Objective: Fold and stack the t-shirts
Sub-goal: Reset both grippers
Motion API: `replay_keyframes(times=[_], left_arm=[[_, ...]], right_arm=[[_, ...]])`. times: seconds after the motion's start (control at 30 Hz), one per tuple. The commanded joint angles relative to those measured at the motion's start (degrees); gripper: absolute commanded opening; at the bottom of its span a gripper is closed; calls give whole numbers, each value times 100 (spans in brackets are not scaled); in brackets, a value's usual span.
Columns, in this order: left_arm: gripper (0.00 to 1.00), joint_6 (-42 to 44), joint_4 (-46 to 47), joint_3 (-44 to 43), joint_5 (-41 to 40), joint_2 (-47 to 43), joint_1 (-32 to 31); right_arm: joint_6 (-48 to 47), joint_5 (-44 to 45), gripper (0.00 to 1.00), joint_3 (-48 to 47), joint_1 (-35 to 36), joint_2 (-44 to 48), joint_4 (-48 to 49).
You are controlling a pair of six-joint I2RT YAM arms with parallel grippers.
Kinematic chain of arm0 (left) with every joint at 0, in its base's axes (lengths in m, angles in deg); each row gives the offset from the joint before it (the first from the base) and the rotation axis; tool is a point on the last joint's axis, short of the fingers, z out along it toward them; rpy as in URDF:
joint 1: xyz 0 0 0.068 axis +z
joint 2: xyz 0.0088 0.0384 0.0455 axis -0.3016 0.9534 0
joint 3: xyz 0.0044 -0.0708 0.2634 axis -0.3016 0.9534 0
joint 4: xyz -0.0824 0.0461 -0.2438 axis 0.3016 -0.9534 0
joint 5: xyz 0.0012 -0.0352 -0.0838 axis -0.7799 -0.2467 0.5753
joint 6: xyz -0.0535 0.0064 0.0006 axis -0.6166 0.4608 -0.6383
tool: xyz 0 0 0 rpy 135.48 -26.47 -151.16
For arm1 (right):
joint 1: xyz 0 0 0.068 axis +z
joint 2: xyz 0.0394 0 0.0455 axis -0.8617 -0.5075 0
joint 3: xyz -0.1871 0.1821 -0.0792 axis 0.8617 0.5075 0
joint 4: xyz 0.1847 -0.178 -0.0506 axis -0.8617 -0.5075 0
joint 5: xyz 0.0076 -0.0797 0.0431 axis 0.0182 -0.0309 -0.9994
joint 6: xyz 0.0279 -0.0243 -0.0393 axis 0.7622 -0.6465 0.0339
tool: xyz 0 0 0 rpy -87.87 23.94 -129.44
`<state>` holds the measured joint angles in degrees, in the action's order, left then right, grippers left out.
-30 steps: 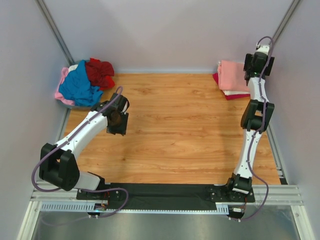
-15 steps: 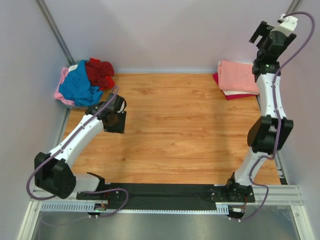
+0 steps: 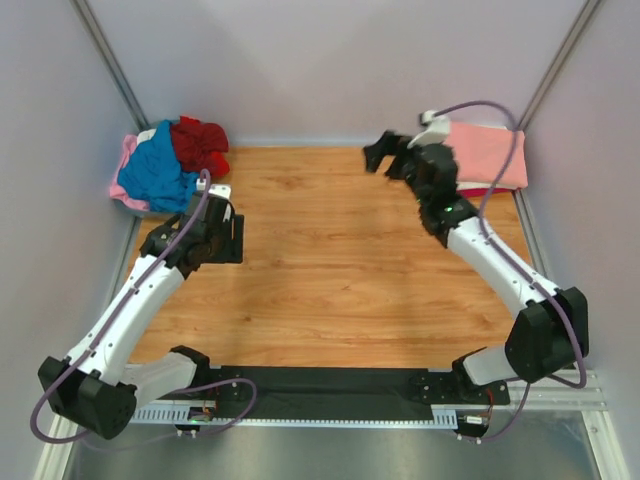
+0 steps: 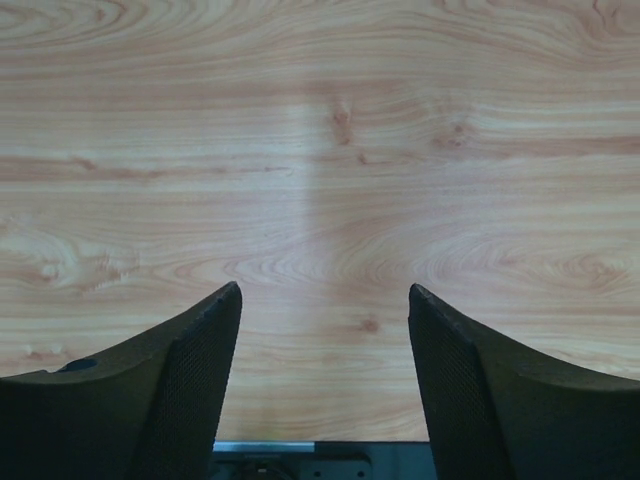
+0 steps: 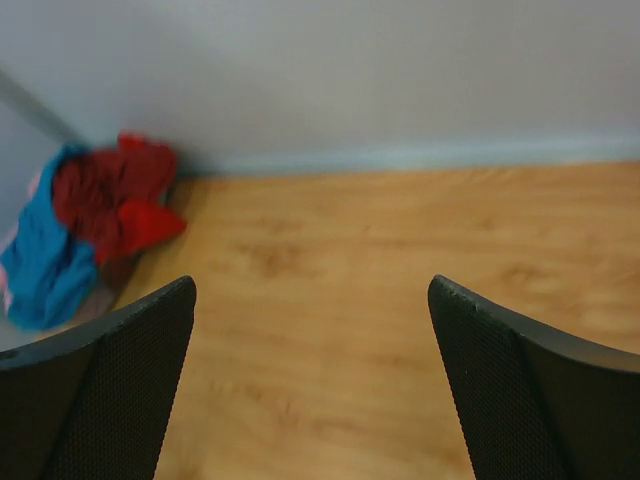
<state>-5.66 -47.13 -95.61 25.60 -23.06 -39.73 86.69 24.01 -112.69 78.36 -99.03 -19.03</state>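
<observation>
A loose heap of t-shirts lies at the table's far left corner: a blue one (image 3: 155, 172), a dark red one (image 3: 200, 145) and a pale pink one (image 3: 124, 165) under them. The right wrist view also shows the dark red shirt (image 5: 115, 195) and the blue shirt (image 5: 40, 265). A folded salmon-pink t-shirt (image 3: 490, 155) tops a stack at the far right, with a red edge (image 3: 470, 191) below it. My left gripper (image 3: 228, 240) (image 4: 325, 290) hangs open over bare wood just right of the heap. Open and empty, my right gripper (image 3: 385, 155) (image 5: 312, 282) hovers left of the stack, facing the heap.
The wooden table (image 3: 340, 270) is walled in by grey panels on three sides, with metal posts in the back corners. A black base rail (image 3: 330, 385) runs along the near edge, and it shows at the bottom of the left wrist view too.
My right arm has swung up from above the folded stack to the left, over the back of the table. The left arm drew back a little and its jaws widened.
</observation>
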Motion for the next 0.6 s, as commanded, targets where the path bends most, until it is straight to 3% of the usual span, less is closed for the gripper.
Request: replay_keyframes(times=[0.0,0.03,0.1,0.23,0.4,0.57], left_arm=[[76,44,247,60,-254,-450,-24],[86,44,273,112,-341,-503,-33],[90,0,204,104,-508,-556,-33],[91,-18,238,77,-746,-767,-33],[92,246,1055,446,-895,-1347,-6],[93,405,1644,570,-598,-1689,466]], right_arm=[[-296,703,100,276,1022,195,-808],[-69,470,100,372,1163,178,-1062],[126,-49,100,870,1191,213,-1030],[723,-761,100,1784,1209,510,-689],[1406,-1159,100,3639,1209,1555,1385],[1577,-1544,100,4345,1209,2207,1599]])
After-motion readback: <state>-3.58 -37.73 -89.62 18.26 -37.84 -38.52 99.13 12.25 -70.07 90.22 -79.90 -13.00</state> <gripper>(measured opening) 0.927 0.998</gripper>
